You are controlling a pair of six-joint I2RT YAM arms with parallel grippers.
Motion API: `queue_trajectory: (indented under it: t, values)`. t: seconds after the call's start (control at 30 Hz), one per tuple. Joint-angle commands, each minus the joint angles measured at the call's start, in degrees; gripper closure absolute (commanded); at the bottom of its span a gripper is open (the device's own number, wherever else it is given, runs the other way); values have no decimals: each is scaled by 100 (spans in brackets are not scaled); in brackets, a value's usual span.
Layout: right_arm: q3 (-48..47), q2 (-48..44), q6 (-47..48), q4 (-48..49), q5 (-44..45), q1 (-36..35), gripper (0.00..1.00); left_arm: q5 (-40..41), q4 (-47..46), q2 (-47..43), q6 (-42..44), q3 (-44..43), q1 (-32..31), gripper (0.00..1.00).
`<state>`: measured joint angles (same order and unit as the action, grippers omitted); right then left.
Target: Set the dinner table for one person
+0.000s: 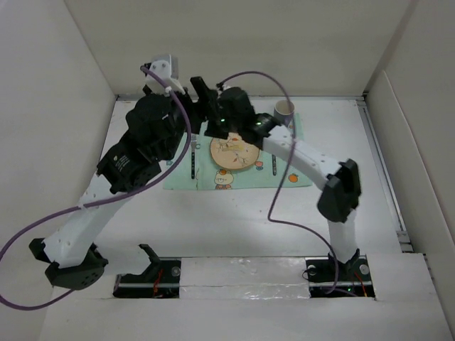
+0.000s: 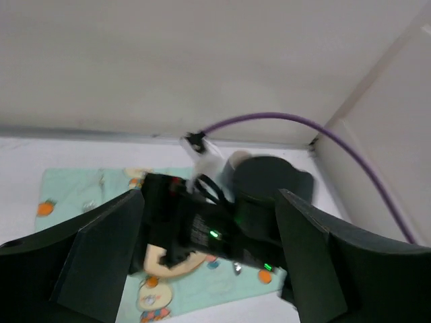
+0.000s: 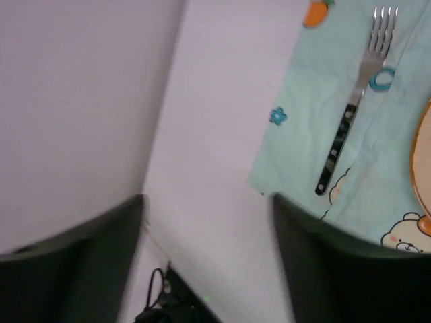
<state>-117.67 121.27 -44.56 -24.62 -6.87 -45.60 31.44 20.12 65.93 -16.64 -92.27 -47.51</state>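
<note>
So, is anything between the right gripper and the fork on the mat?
Nothing visible. In the right wrist view the fork lies alone on the mint mat, with only bare dinner table between it and the open right gripper.

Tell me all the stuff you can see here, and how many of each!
dinner table: one, white, under everything, with white walls around it
mat: one, mint green with cartoon prints, middle of the table
plate: one, orange-tan with a cartoon, middle of the mat
fork: one, silver with a black handle, on the mat left of the plate
other utensil: one, dark, on the mat right of the plate; too small to tell what kind
cup: one, pale, far right corner of the mat
cables: two, purple, one on each arm
arms: two, white and black, reaching over the mat
left claw: one, black, open, empty
right claw: one, black, open, empty
</note>
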Motion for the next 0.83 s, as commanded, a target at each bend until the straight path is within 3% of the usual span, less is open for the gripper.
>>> queue_trajectory:
  t: [0.0,0.03,0.1,0.13,0.23,0.37,0.53,0.67,0.8]
  values:
    - [1145,-1898,402,1248,-313,646,1,-679,395,786,56,-1202,13,23]
    - [1950,-2271,491,1563,-558,832,0,-753,518,972,-40,-1780,13,21]
    - [2570,-2957,736,1583,-1149,1289,0,-693,616,1341,-58,-2092,13,20]
    - [2878,-3761,790,1514,-1089,1665,0,-640,581,1404,-41,-2250,13,2]
    - [3767,-5422,1001,1250,-632,2456,0,-377,633,1537,-23,-2549,66,1]
    - [4129,-7024,1081,846,981,3204,0,151,642,1160,257,-2375,66,1]
    - [3646,-7504,940,143,2321,3462,0,670,432,466,398,-1850,13,1]
    - [3593,-7478,1230,248,2577,3348,0,793,36,-80,531,-1303,13,1]
    - [3654,-7372,1256,309,2437,3295,0,925,202,-239,285,-995,13,1]
